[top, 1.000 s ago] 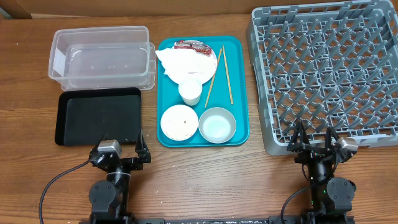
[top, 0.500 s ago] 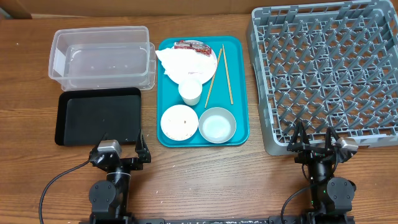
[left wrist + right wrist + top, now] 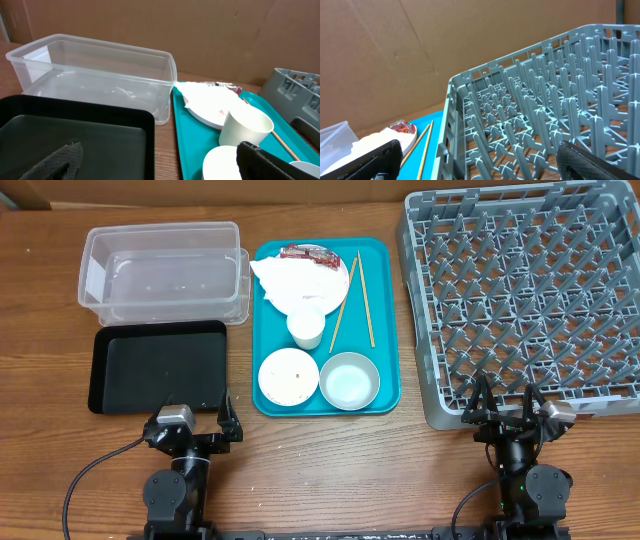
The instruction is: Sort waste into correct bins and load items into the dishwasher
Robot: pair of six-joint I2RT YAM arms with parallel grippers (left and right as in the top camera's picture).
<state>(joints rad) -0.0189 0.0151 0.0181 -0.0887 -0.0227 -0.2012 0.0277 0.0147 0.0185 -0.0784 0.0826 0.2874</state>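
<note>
Overhead: waste and dishes gathered on the teal tray, both grippers spread wide

The crumpled white napkin [image 3: 288, 280] lies on the white plate [image 3: 341, 277] at the far end of the teal tray [image 3: 388, 330]. The red-and-brown wrapper [image 3: 308, 252] is at the plate's far rim. The pair of wooden chopsticks [image 3: 368, 315] lies just right of the plate. Nearer the robot stands the small white cup [image 3: 306, 328], then the white bowl [image 3: 288, 376] and the whitish bowl [image 3: 349, 380] side by side. Left of the teal tray sit the clear plastic tub [image 3: 92, 275] and, in front of it, the black tray [image 3: 160, 365]. To the right is the grey dish rack [image 3: 530, 290]. The left gripper [image 3: 195, 405] and right gripper [image 3: 504, 395] are at the near edge of the wooden table [image 3: 330, 470], fingers parted and released, apart from every item
</note>
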